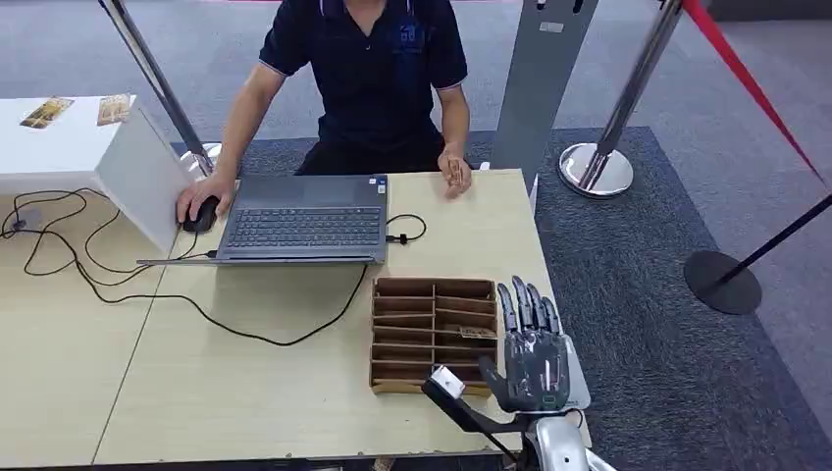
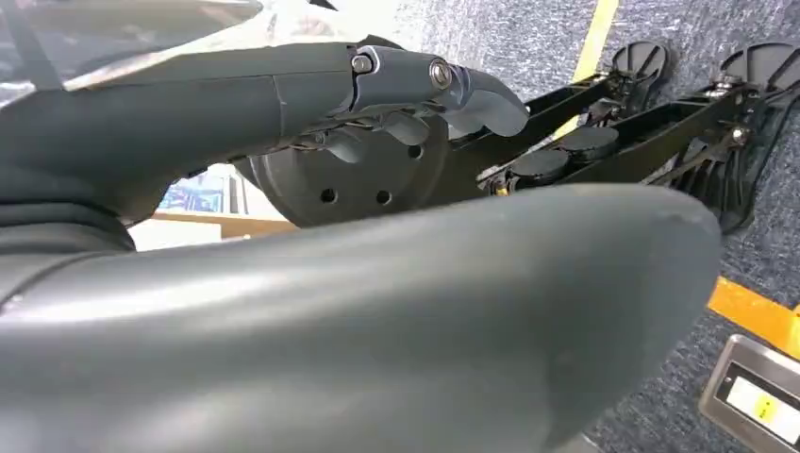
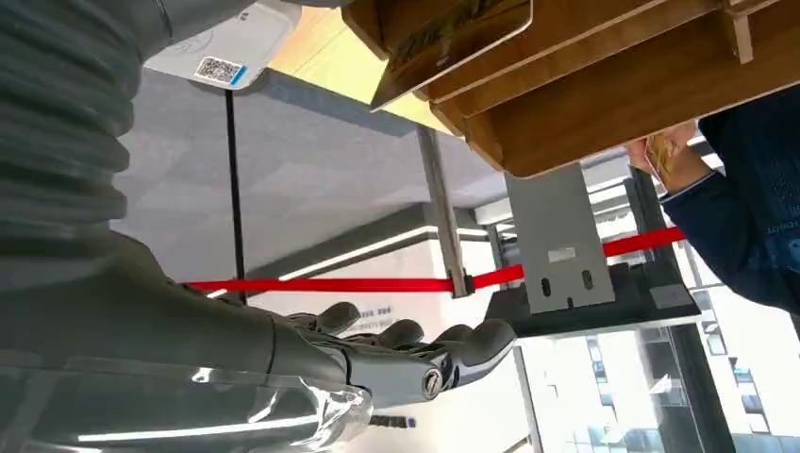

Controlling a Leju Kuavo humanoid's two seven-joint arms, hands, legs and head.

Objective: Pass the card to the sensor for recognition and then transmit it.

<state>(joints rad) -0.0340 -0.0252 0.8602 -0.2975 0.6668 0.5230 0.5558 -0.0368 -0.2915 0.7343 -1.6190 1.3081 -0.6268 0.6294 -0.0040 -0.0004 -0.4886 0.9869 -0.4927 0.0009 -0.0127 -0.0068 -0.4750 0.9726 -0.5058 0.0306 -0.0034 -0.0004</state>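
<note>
A tan printed card (image 1: 478,333) leans in a slot on the right side of the wooden card rack (image 1: 432,336) near the table's front edge; the right wrist view shows the card (image 3: 453,33) up close, sticking out of the rack (image 3: 604,85). My right hand (image 1: 535,353) hovers at the rack's right end with fingers stretched out and apart, holding nothing; the fingers (image 3: 406,344) are off the card. Under it lies a grey pad with a QR code (image 3: 222,47). My left hand (image 2: 406,85) hangs low beside my body, fingers loosely extended and empty.
A person sits behind the table with one hand on a mouse (image 1: 201,214) and the other (image 1: 453,175) on the tabletop by the laptop (image 1: 304,228). A black cable (image 1: 245,329) crosses the table. The camera on my right wrist, on its black arm, shows before the rack. Stanchions with red tape (image 1: 746,83) stand at right.
</note>
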